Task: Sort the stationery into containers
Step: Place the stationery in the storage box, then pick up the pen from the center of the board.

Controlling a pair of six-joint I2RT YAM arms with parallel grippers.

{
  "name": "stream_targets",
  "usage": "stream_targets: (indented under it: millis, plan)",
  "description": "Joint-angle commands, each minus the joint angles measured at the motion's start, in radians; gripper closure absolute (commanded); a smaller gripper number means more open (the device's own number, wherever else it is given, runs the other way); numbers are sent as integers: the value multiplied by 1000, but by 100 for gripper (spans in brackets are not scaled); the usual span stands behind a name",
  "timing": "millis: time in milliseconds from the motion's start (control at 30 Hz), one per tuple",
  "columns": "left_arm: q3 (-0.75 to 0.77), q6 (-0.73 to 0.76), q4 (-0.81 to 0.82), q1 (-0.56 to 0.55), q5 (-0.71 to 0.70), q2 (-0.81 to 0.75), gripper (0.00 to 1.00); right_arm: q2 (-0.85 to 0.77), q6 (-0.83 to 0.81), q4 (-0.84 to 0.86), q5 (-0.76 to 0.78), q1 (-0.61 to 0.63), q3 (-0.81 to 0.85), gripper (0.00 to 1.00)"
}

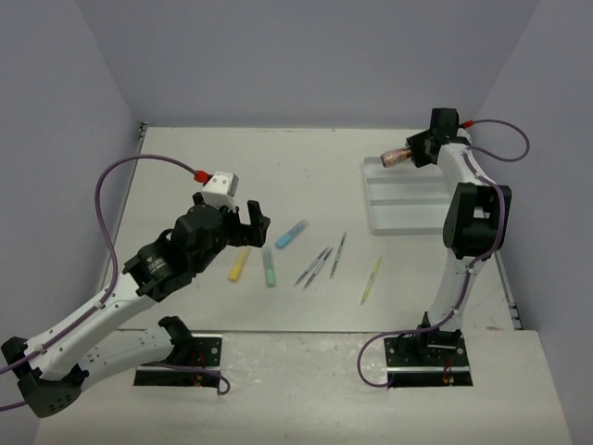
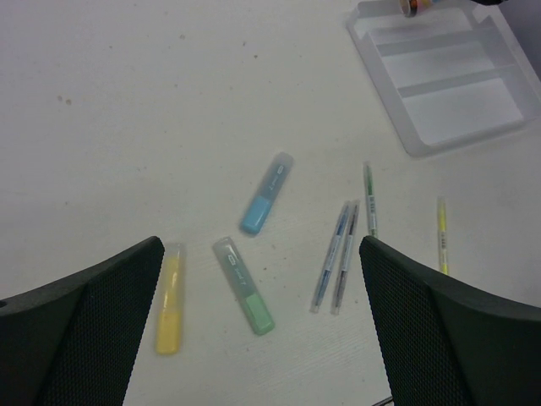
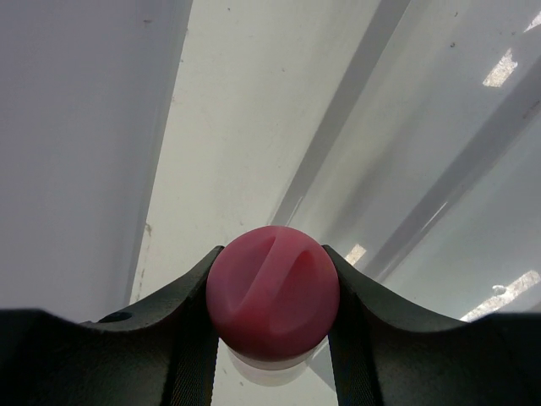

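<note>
Upper right, near the table's (image 1: 185,176) far edge, the right end effector (image 1: 411,155) clenches a short pink tube (image 3: 272,292) above the white three-compartment plastic tray's (image 1: 408,215) far-left corner. At centre, the left end effector (image 2: 259,244) hangs spread wide over a stubby yellow marker (image 2: 169,300), with bare table to its left.

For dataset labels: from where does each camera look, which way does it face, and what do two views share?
Top external: above and behind the bases, looking down on the table; both arms show.
Left wrist: on the left gripper, looking down at markers and pens; its open fingers frame the bottom.
Right wrist: on the right gripper, looking along the gripped pink tube toward the tray; fingers flank it.
Shared: top and left wrist both show the tray.
</note>
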Motion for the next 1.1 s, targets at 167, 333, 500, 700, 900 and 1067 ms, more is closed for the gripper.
stream_targets:
  millis: [167, 333, 500, 700, 900, 1067]
  plan:
    - [-23, 46, -26, 0, -46, 2, 0, -7, -12, 22, -14, -12, 29, 41]
    - [-17, 37, -42, -1, -56, 38, 0, -91, -30, 45, -7, -5, -43, 28]
    - [-5, 25, -72, 0, -83, 64, 0, -240, -67, 107, 8, 31, -148, 19]
    - [23, 18, -137, 0, -112, 72, 0, -435, -129, 165, 94, 152, -351, 16]
    - [46, 9, -263, 0, -229, 93, 0, -690, -208, 48, 249, 347, -572, 12]
    - [-16, 16, -234, -1, -221, 70, 0, -863, -262, -45, 218, 468, -837, 20]
